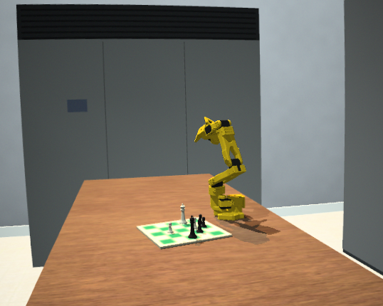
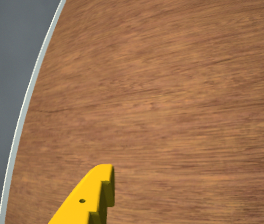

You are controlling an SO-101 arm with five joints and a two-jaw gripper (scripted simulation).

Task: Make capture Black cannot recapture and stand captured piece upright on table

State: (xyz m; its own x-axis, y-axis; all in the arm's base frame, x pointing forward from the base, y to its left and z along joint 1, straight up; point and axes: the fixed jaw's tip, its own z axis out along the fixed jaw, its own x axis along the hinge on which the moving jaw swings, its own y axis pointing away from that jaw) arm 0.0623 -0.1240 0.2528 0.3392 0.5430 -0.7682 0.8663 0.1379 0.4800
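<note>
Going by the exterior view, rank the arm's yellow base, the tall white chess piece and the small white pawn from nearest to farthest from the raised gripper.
1. The arm's yellow base, below the open gripper, to the right of the board.
2. The tall white chess piece, at the board's far edge.
3. The small white pawn, farther left and nearer the camera.

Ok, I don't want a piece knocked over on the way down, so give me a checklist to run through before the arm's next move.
1. Gripper open and holding nothing: ok.
2. Arm raised well above the board, apart from every piece: ok.
3. Pieces upright: tall white piece, white pawn and front black piece stand: ok.
4. Black pieces behind it overlap in the exterior view; their squares: cannot tell.
5. Square labels on the board's edge readable: cannot tell.
6. Wrist view on the board: not ok, only the fixed jaw and table.
</note>
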